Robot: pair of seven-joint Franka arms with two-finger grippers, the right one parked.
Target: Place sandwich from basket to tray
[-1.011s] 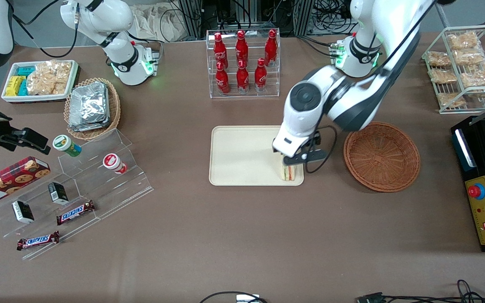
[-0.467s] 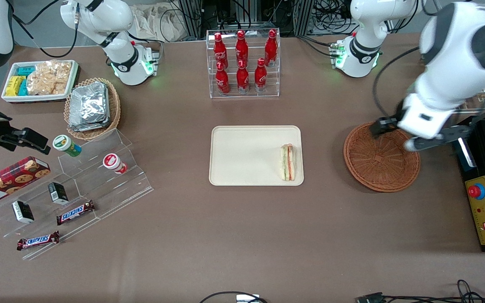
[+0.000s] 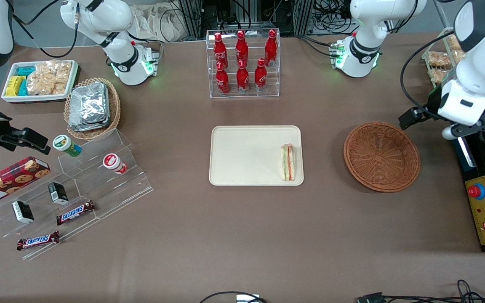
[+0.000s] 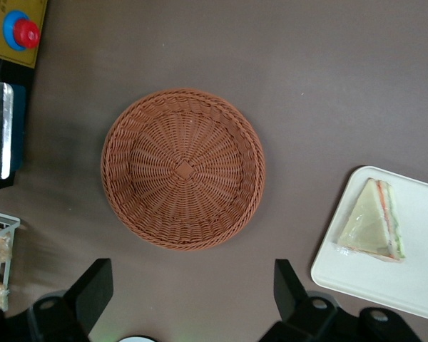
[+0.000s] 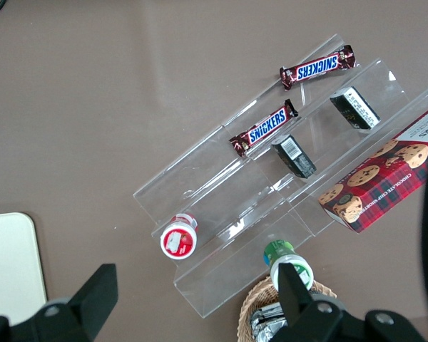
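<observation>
The sandwich (image 3: 289,162) lies on the cream tray (image 3: 246,155), by the tray's edge nearest the round reddish-brown basket (image 3: 381,156). The basket holds nothing. My left gripper (image 3: 452,125) is open and holds nothing; it hangs high above the table at the working arm's end, over the gap between the basket and the black control box. In the left wrist view the basket (image 4: 182,167) lies below the open gripper (image 4: 192,296), with the sandwich (image 4: 371,228) on the tray's corner (image 4: 421,285) off to the side.
A black control box with a red button (image 3: 482,189) stands beside the basket. A wire rack of snack packets (image 3: 465,63) stands farther from the camera. A bottle rack (image 3: 242,63) stands farther than the tray. Acrylic steps with snacks (image 3: 78,185) lie toward the parked arm's end.
My left gripper let go of the sandwich on the tray, rose, and swung away over the basket toward the control box. The sandwich stays on the tray.
</observation>
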